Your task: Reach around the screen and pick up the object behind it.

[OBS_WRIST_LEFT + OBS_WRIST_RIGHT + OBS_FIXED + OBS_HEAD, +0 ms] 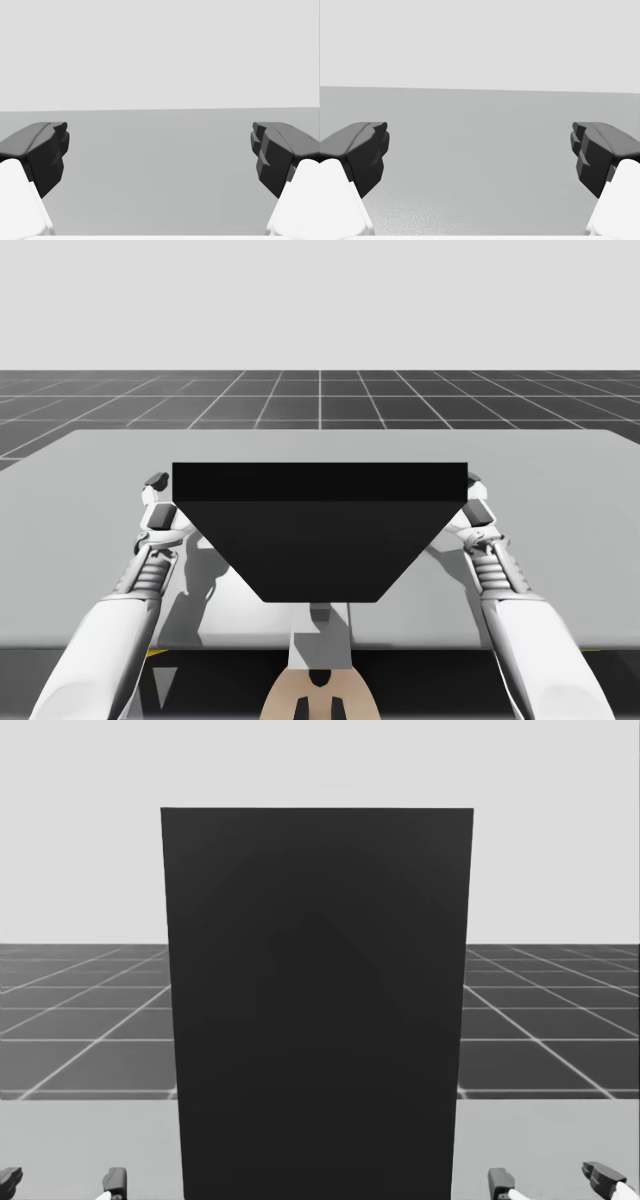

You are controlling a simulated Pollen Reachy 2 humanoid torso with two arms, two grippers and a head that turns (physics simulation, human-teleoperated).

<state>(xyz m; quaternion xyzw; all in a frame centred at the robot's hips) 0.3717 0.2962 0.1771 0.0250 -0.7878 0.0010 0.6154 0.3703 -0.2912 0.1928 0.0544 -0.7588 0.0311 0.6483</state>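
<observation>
A tall black screen (320,500) stands upright in the middle of the grey table (560,470) and hides whatever lies behind it. In the head view the screen (318,1010) blocks the centre. My left gripper (160,495) hovers just beside the screen's left edge, and my right gripper (472,492) beside its right edge. Both stand open, as their fingertips in the head view also show: left gripper (60,1182), right gripper (552,1182). In the wrist views, the left gripper (160,145) and the right gripper (480,145) have nothing between their fingers, with bare table ahead.
The table stretches wide to both sides of the screen and beyond it to a far edge (320,432). A dark grid floor (320,395) lies past the table.
</observation>
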